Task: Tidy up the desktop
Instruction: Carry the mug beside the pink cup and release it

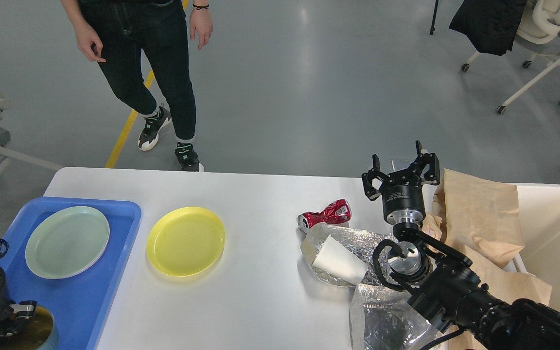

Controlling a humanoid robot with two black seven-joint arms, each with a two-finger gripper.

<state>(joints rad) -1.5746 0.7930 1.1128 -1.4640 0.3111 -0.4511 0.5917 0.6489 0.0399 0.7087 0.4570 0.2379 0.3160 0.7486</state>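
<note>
The white desktop (260,296) fills the lower half of the head view. My left gripper (11,324) is at the bottom left corner, pointing down, shut on the rim of a grey-green cup (29,336) with a dark inside, low over the near end of the blue tray (90,291). A pale green plate (67,241) lies in the tray. A yellow plate (185,240) lies on the desktop beside the tray. My right gripper (401,164) is open and empty, pointing level toward the far side, above the far right of the desktop, just right of a crushed red can (323,214).
Crumpled foil around a white paper (338,255) and a foil bag (387,321) lie by my right arm. Brown paper (479,218) hangs over the cream bin (557,228) at the right. A person (163,73) stands beyond the far edge. Office chairs (547,48) stand at the back right.
</note>
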